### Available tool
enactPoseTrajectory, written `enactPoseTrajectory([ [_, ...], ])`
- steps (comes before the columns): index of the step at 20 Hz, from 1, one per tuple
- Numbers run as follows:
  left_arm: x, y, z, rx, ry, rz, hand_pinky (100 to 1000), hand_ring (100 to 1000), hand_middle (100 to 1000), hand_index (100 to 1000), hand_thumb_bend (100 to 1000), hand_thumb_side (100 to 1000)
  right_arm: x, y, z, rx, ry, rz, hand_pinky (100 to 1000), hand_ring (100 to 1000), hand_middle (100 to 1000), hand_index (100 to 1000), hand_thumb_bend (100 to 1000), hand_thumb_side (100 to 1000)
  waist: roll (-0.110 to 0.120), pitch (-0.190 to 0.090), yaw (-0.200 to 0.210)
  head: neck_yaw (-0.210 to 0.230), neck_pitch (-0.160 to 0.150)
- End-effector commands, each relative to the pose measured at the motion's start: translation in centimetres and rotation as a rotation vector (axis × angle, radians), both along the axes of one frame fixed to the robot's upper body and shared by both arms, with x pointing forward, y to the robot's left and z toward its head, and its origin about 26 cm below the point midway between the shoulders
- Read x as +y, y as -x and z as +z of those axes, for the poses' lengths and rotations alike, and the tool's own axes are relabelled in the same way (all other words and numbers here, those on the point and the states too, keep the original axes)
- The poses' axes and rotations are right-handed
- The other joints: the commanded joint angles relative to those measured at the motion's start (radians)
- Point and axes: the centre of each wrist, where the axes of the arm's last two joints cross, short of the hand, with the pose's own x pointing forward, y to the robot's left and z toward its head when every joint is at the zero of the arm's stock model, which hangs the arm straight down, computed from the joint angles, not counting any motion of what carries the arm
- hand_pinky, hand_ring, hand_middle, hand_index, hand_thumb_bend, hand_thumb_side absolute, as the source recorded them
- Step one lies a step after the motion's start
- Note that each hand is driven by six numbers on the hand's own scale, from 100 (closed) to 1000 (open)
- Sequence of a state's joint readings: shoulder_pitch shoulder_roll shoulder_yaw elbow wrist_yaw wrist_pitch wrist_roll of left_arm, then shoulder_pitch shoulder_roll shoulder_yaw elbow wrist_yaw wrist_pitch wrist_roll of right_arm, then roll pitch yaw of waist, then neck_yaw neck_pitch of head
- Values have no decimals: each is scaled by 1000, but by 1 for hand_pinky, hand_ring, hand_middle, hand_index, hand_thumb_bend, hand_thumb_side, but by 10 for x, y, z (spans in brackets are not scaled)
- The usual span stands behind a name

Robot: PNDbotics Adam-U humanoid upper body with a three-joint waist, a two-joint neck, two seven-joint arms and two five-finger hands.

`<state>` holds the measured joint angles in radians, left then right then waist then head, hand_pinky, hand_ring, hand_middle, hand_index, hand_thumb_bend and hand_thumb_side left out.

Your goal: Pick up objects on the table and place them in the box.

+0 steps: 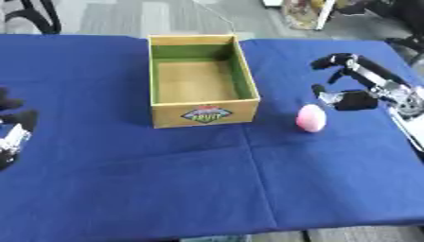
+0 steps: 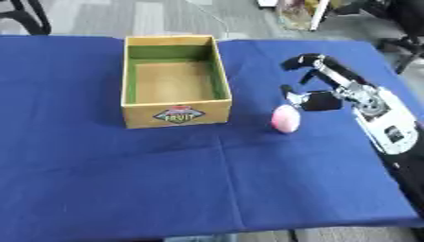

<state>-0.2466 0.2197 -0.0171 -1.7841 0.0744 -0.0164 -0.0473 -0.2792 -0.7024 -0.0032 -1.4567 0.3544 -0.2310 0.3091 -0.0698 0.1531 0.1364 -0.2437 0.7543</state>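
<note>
**benchwatcher:** Nearest the camera it's just blue tablecloth [image 1: 207, 189], bare along the front. Left hand [image 1: 15, 130] sits idle at the left edge, raised above the table, only showing in the left eye view. Looks dark and bunched, but I can't tell whether the fingers are curled or relaxed.

**tinkerfox:** And the thing to grab?

**benchwatcher:** Pink ball-shaped thing, call it the pink ball [image 1: 311, 118]. It's on the cloth just right of the box's front corner, apart from it. Right hand [image 2: 319, 94] is just beyond and to the right of it, fingers spread, thumb low, nothing in it. I can't see contact with the ball.

**tinkerfox:** So it's at the reach step?

**benchwatcher:** That's my read: lining up for the pickup, grasp not yet made. Next it'd need to drop the fingers round the ball and close, then lift and carry it left over the wall. Round thing, so it could roll off if nudged.

**tinkerfox:** Anything in the box?

**benchwatcher:** Box [image 1: 245, 75] is farther back, middle of the table, yellow outside, green inner walls, label on the front. Open top, only bare floor showing inside.
</note>
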Motion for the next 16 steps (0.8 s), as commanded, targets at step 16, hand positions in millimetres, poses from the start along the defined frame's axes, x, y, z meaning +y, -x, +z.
enactPoseTrajectory([
  [16,1,0,9,-31,-10,-9,641,713,539,708,449,150,-12,-4,-13,117,281,-1,697,883,835,876,312,487,4,-13,4,-6,2],
])
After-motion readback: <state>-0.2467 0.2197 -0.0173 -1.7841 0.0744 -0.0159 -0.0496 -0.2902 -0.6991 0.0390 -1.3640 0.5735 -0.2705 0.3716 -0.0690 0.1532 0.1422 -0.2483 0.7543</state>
